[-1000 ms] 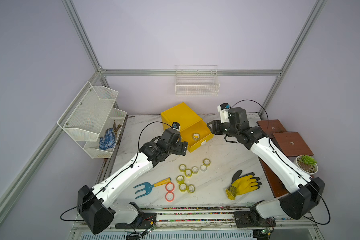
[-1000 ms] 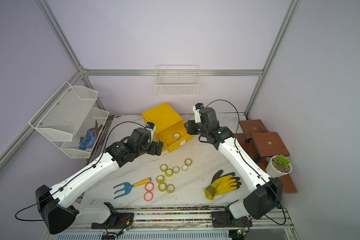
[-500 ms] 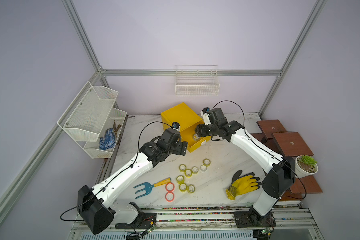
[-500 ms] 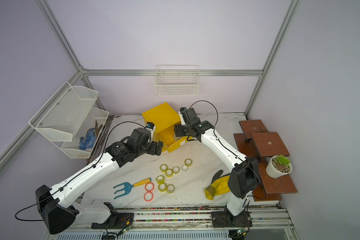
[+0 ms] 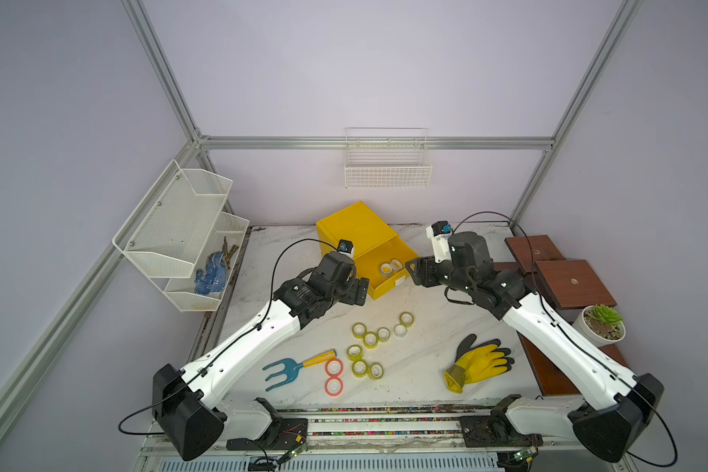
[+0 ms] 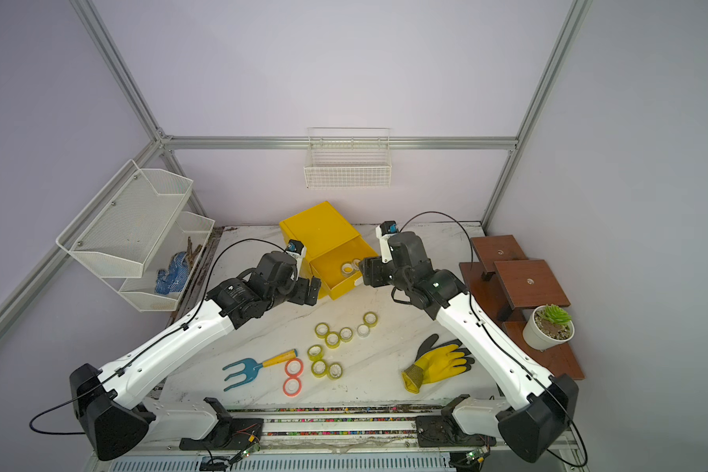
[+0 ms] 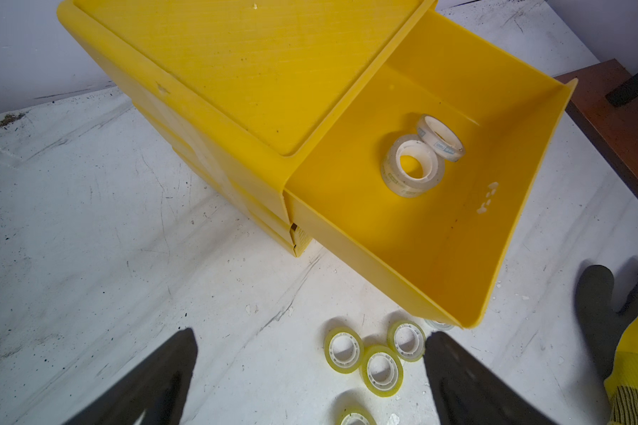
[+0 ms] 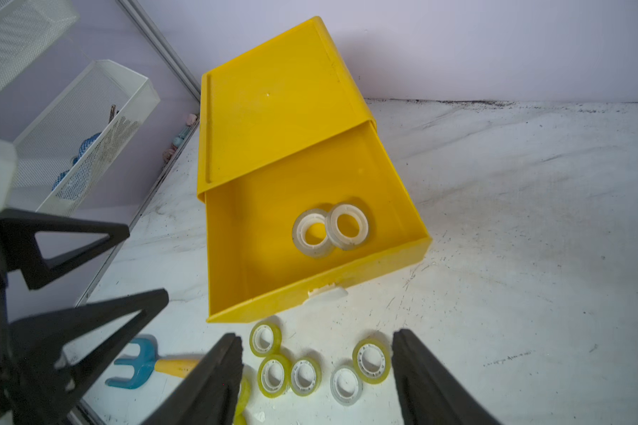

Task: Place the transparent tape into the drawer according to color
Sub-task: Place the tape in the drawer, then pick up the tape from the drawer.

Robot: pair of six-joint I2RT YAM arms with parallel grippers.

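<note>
Both arms hang near the yellow drawer (image 5: 385, 286), which stands pulled out of its yellow cabinet (image 5: 352, 222) at the back of the bench (image 5: 422, 355). The left tool (image 7: 309, 333) is released, its black fingers spread wide with nothing between them. In both top views it sits just beside the drawer's left front corner. The right tool (image 8: 316, 335) is likewise released and empty, fingers apart, close to the drawer's right front corner. Inside the drawer lie two clear-whitish rolls (image 7: 413, 165) that touch each other, one flat on the drawer floor and the other tilted against it. The rest of the transparent tape (image 6: 332, 340) is on the bench in front of the drawer. It forms a loose group of yellow-green rolls (image 5: 370, 339) with a single clear-whitish roll (image 5: 400, 330) among them. Nearer the robot's base, two pink-red rings (image 5: 334, 367) lie flat, just beside each other. A blue hand fork (image 5: 287, 370) with a yellow handle lies just beside the rings. A yellow glove (image 5: 479, 361) lies well apart on the right side of the bench.
</note>
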